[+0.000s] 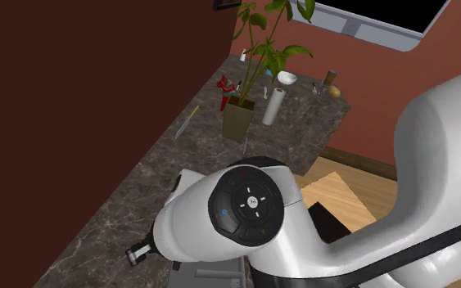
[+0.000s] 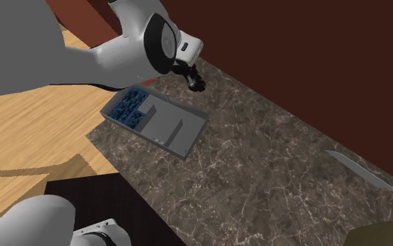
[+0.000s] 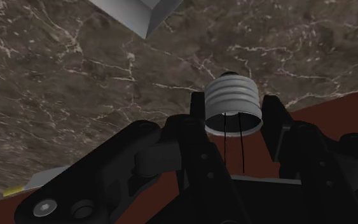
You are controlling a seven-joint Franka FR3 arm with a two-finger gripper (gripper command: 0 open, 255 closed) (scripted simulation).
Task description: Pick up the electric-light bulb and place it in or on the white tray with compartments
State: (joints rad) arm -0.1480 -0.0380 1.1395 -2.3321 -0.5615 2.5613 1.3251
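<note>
The light bulb's ribbed grey screw base (image 3: 233,102) sticks out between my two black fingers (image 3: 198,111), with thin filament wires running back toward the hand. My gripper (image 3: 234,124) is shut on the bulb, above the dark marble counter. In the second exterior view the gripper (image 2: 194,81) hangs just beyond the far corner of the grey tray with compartments (image 2: 181,129), near the brown wall. One corner of the tray (image 3: 142,14) shows ahead of the fingers. In the shoulder view the gripper (image 1: 139,254) sits low over the counter beside the tray (image 1: 208,275).
Blue items (image 2: 128,108) fill some tray compartments. A knife (image 2: 359,171) lies further along the counter near the wall. A potted plant (image 1: 241,114), a white roll (image 1: 273,106), a bowl (image 1: 286,78) and small items stand at the counter's far end. Wooden floor (image 2: 27,140) lies beside the counter.
</note>
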